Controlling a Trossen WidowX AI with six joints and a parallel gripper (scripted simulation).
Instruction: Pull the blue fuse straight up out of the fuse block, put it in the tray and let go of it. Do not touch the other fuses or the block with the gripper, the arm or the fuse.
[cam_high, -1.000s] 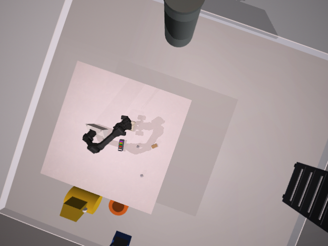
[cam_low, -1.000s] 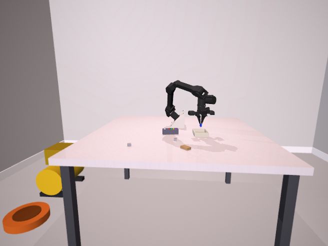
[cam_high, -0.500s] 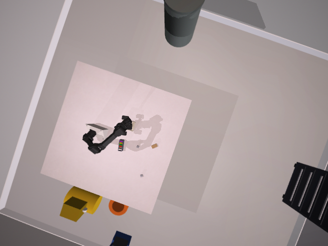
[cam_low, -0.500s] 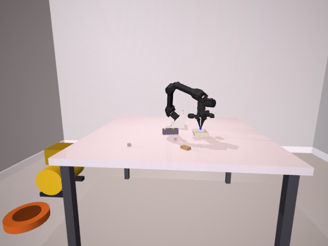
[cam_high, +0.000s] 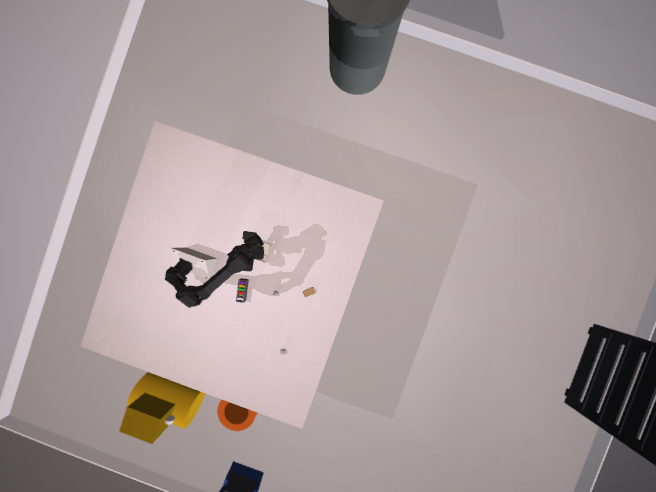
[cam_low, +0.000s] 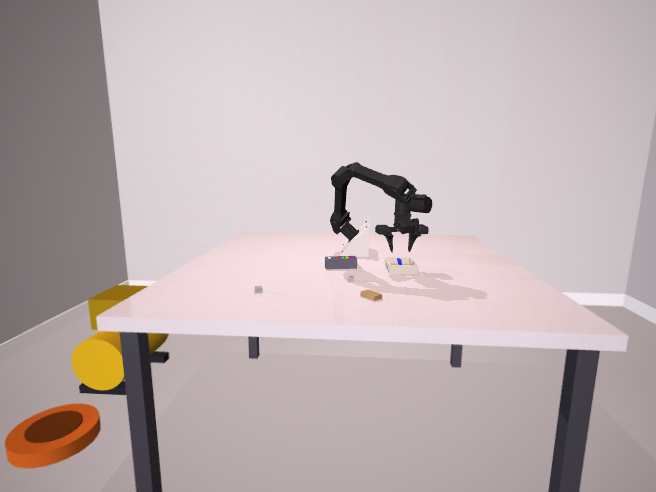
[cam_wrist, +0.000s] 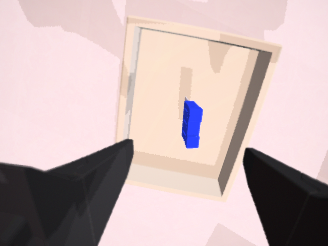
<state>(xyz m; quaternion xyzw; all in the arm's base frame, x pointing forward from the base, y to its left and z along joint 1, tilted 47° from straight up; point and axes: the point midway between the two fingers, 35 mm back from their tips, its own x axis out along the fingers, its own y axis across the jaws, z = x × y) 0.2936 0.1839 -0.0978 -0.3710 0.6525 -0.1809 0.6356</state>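
Note:
The blue fuse (cam_low: 399, 261) (cam_wrist: 192, 125) is clear of the fingers and within the walls of the cream tray (cam_high: 266, 252) (cam_low: 403, 269) (cam_wrist: 175, 182). It looks tilted or upright, with its shadow beside it on the tray floor; I cannot tell whether it rests there. My gripper (cam_low: 401, 251) (cam_wrist: 188, 150) is open and empty above the tray, its fingertips higher than the tray rim and pointing down. The dark fuse block (cam_high: 246, 290) (cam_low: 340, 263) stands apart from the tray, with several coloured fuses in it.
A brown block (cam_high: 309, 291) (cam_low: 370, 294) and two small grey cubes (cam_high: 282, 351) (cam_low: 258, 289) (cam_high: 275, 292) (cam_low: 350, 278) lie on the table. A pale wedge-shaped stand (cam_high: 198, 259) (cam_low: 359, 244) is near the arm's base.

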